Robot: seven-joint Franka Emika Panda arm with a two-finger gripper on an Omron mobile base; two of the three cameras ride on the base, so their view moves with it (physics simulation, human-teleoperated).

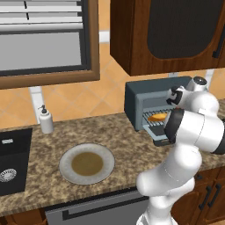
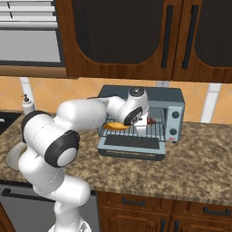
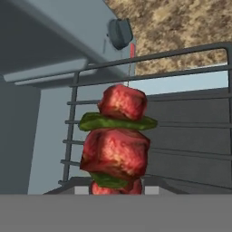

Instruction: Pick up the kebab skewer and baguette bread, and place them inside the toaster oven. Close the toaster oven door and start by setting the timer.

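Hand view has the gripper point(image 2: 146, 123) pinching the kebab skewer point(image 3: 118, 140) over the wire rack point(image 3: 181, 113); released carelessly, it could roll off the rack edge

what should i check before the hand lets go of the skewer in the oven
1. Oven door down: ok.
2. Bread already on the rack: ok.
3. Skewer over the rack, inside the opening: ok.
4. Skewer touching the rack: cannot tell.
5. Hand grip on the skewer: cannot tell, fingers hidden.
6. Skewer apart from the bread: ok in the right base view.
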